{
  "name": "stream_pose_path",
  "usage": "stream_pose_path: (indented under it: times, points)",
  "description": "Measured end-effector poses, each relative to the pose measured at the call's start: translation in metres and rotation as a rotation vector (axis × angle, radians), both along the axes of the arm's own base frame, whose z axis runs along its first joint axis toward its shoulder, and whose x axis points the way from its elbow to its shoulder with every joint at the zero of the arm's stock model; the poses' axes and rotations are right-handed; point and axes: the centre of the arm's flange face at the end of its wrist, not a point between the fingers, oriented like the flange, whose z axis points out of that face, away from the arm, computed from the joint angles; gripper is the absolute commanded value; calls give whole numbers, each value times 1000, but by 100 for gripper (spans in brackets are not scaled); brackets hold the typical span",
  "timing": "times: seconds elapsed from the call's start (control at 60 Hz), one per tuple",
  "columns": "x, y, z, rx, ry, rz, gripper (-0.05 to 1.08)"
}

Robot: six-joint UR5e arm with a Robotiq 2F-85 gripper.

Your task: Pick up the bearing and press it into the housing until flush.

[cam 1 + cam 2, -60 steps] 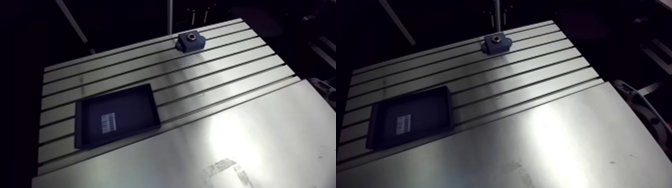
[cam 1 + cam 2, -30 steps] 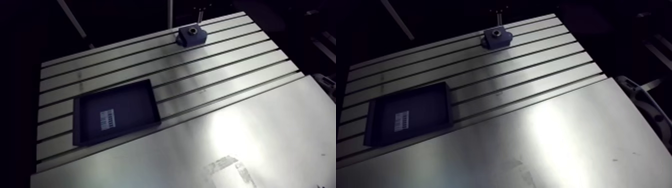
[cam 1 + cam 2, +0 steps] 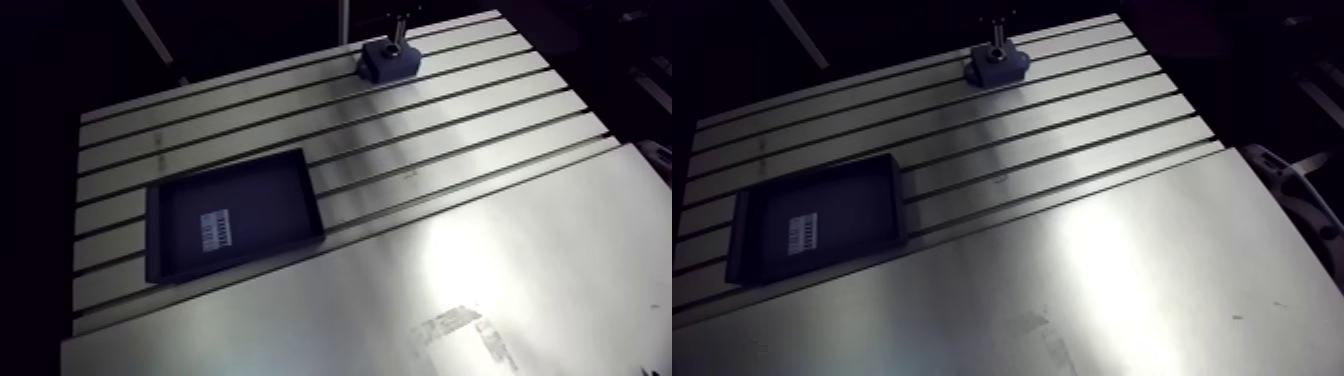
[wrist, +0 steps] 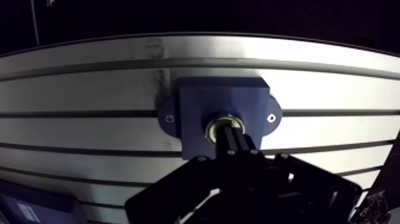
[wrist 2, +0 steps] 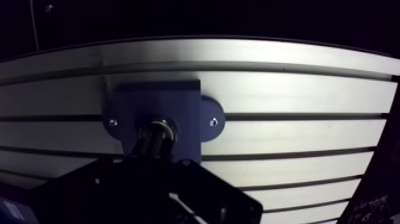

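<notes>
Arm view: gripper (image 3: 396, 40) directly over housing (image 3: 388, 64) on counter (image 3: 480, 130).
Wrist view: bearing (image 4: 214, 124) in housing bore; jaws look pressed together, tips atop it.
My concern: off-centre push cocks bearing, jams short of flush.

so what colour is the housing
The housing is dark blue. It shows best in the wrist view.

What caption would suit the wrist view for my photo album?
Gripper at the metal bearing in the centre of a blue housing on the slotted table.
</notes>
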Motion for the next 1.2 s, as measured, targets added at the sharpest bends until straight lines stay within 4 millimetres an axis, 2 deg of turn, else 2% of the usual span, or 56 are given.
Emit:
stream_pose_path:
  times: [1.2]
  points:
    - [1,-4,-9,-1,-12,9,108]
